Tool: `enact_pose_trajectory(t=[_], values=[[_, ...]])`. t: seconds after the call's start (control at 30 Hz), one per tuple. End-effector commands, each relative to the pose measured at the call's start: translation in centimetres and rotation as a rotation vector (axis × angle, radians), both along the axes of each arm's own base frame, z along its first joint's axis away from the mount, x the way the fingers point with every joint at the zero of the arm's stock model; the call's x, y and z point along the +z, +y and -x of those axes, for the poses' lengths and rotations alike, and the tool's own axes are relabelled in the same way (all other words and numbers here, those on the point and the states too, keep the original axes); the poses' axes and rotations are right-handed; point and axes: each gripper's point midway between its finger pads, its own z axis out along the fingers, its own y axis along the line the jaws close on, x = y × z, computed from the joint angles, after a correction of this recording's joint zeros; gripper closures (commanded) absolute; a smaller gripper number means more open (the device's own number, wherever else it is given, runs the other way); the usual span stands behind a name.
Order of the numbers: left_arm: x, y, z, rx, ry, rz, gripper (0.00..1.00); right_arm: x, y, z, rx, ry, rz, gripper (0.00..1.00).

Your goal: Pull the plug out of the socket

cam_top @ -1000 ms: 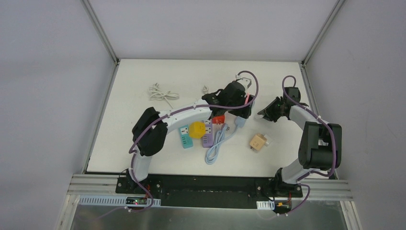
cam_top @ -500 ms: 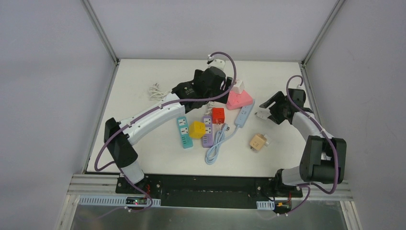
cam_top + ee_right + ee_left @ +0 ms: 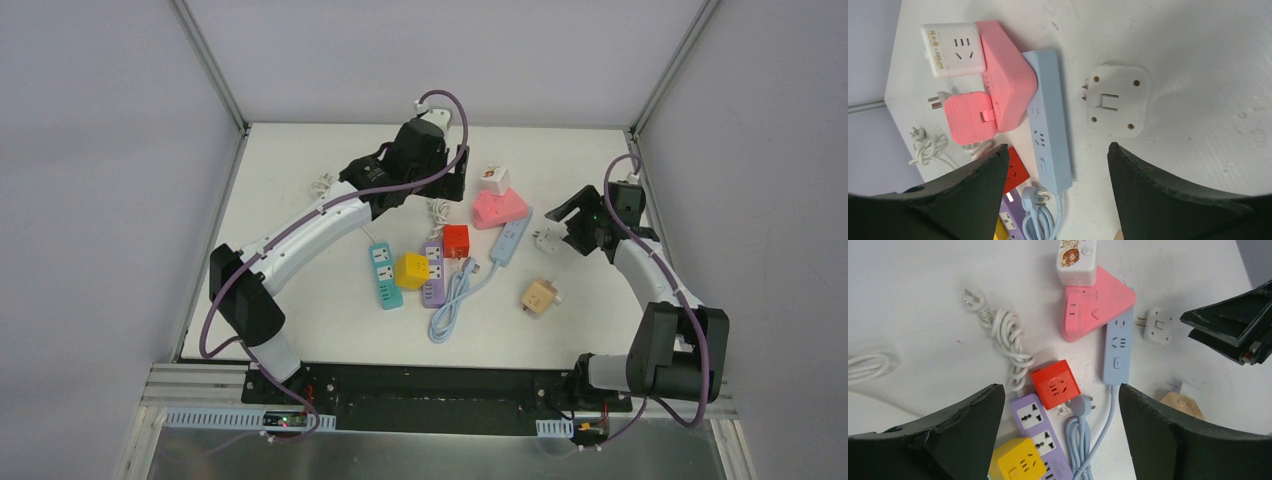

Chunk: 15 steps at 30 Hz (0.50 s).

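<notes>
The white flat plug (image 3: 543, 238) lies loose on the table, prongs toward the light blue power strip (image 3: 510, 238), with a small gap between them. It also shows in the left wrist view (image 3: 1158, 326) and the right wrist view (image 3: 1118, 100). The strip (image 3: 1048, 120) lies free, its cord coiled below it. My right gripper (image 3: 562, 222) is open and empty, just right of the plug and above it (image 3: 1058, 146). My left gripper (image 3: 455, 182) is open and empty, raised above the cluster of sockets (image 3: 1059, 387).
A pink triangular socket (image 3: 498, 207) with a white cube adapter (image 3: 491, 179) touches the strip's far end. A red cube (image 3: 456, 241), purple strip (image 3: 433, 275), yellow cube (image 3: 411, 270) and teal strip (image 3: 385, 276) lie mid-table. A tan cube (image 3: 539, 297) sits front right. A white cable (image 3: 330, 190) lies left.
My left gripper has swung back and left. My right gripper has released the white plug onto the table and risen.
</notes>
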Motion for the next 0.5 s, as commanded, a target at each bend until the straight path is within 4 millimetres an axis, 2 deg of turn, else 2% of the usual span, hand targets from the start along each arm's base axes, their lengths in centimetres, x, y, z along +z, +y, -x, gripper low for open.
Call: enact_pose_trajectory(t=[0.0, 0.13, 0.23, 0.37, 0.47], values=[[-0.6, -3.7, -1.9, -0.026, 0.031, 0.092, 0.16, 2.2, 3.9, -2.3, 0.113, -0.074, -0.142, 0.26], [-3.0, -5.7, -4.2, -0.003, 0.076, 0.112, 0.19, 1.6, 6.6, -3.5, 0.195, -0.055, -0.160, 0.26], [-4.7, -7.3, -5.9, -0.002, 0.106, 0.125, 0.21, 0.8, 7.7, -4.6, 0.233, -0.025, -0.117, 0.25], [-7.4, -9.0, -7.4, -0.017, 0.149, 0.136, 0.21, -1.1, 6.8, -5.6, 0.196, 0.050, 0.038, 0.20], [-9.8, -9.1, -8.3, 0.006, 0.186, 0.133, 0.22, -2.6, 6.0, -5.6, 0.171, 0.090, 0.087, 0.14]])
